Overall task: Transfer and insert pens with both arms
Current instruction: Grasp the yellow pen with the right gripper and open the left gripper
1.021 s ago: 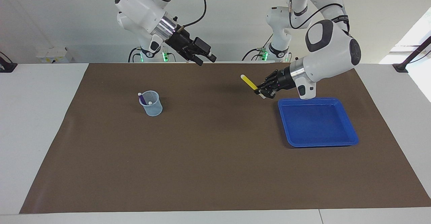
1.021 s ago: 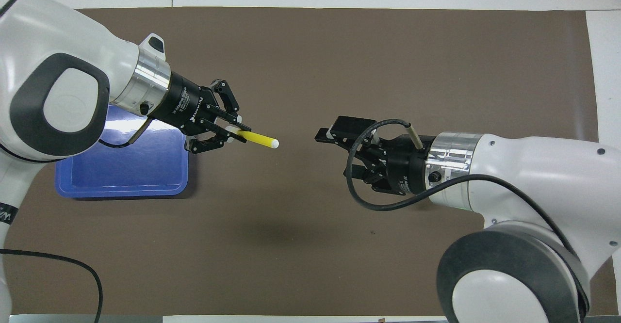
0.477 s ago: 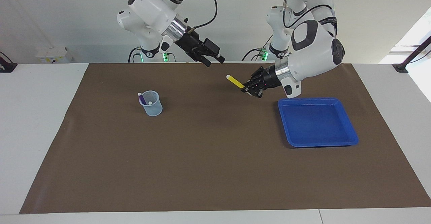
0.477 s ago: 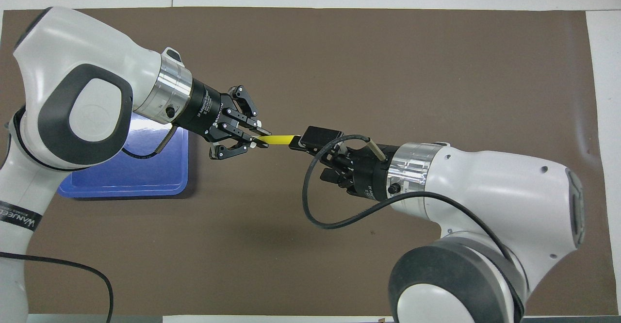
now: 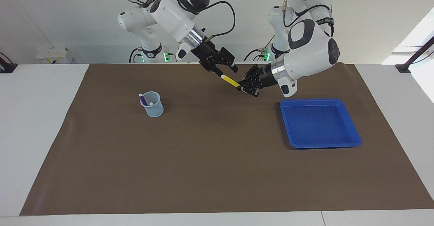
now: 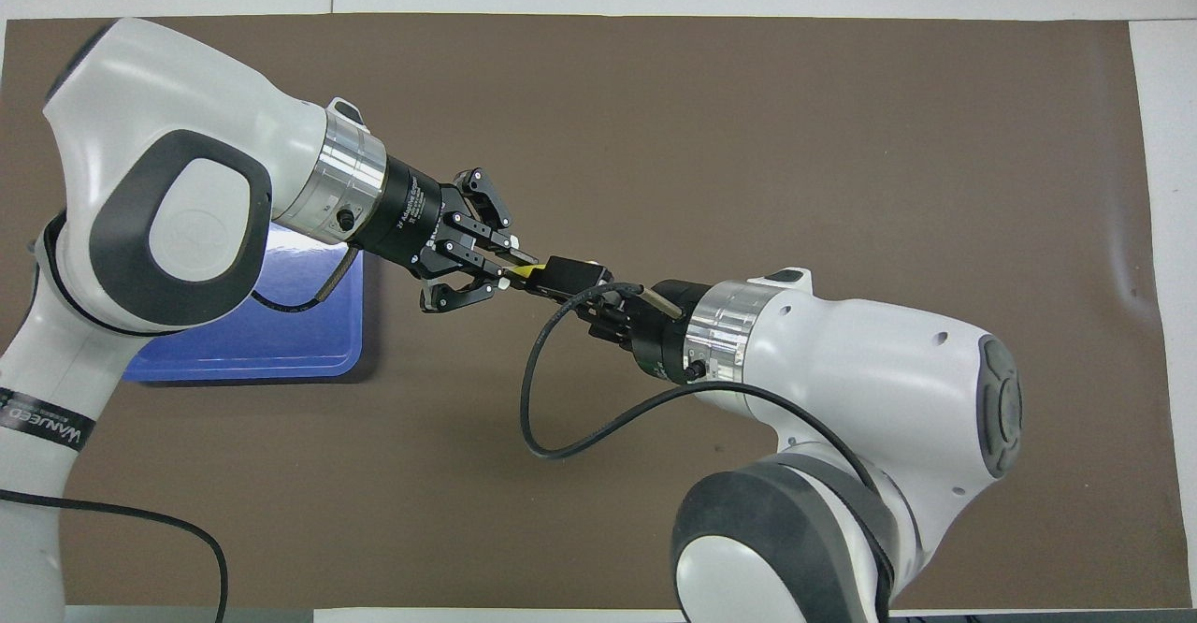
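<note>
2 white robot arms meet in the air above a brown mat (image 5: 203,171) on a white table (image 5: 40,124). The left gripper (image 5: 244,85) is clamped on 1 end of the yellow pen (image 5: 230,80). The right gripper (image 5: 223,72) sits at the pen's pale capped end; its fingers are still wide apart. A small pale-blue cup (image 5: 152,104) stands toward the right arm's end of the table, holding the purple pen (image 5: 142,99) and 1 more pale-capped pen whose color is hidden. A flat blue tray (image 5: 352,136) lies toward the left arm's end. In the overhead view the left arm covers part of the tray.
</note>
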Tool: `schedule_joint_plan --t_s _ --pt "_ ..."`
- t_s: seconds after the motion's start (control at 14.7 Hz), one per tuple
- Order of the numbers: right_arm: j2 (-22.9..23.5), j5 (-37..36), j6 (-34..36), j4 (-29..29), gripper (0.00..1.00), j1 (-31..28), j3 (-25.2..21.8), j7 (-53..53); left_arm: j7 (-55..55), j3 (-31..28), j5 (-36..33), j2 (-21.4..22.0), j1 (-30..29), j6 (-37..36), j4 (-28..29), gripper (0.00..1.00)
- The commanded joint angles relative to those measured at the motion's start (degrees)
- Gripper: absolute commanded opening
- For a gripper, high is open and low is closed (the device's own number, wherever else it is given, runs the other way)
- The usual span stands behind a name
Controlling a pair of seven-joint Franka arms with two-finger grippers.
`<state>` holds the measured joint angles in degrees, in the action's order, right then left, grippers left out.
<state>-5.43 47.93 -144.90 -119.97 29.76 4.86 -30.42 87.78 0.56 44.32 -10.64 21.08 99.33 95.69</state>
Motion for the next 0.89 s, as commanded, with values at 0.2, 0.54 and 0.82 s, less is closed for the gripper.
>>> schedule_joint_plan --t_s 0.2,0.54,0.82 --pt "1.12 -1.08 0.14 2.55 0.58 -1.2 0.06 1.77 0.72 -0.74 1.12 2.2 1.06 1.39 2.92 0.0" --pt "1.65 -1.08 0.06 3.43 0.56 -2.08 0.06 1.77 0.72 -0.74 1.2 2.2 1.06 1.48 3.01 0.0" --pt "1.65 -1.08 -0.3 3.43 0.53 -2.08 0.06 1.94 0.72 -0.74 1.56 2.2 1.06 1.83 3.01 0.0"
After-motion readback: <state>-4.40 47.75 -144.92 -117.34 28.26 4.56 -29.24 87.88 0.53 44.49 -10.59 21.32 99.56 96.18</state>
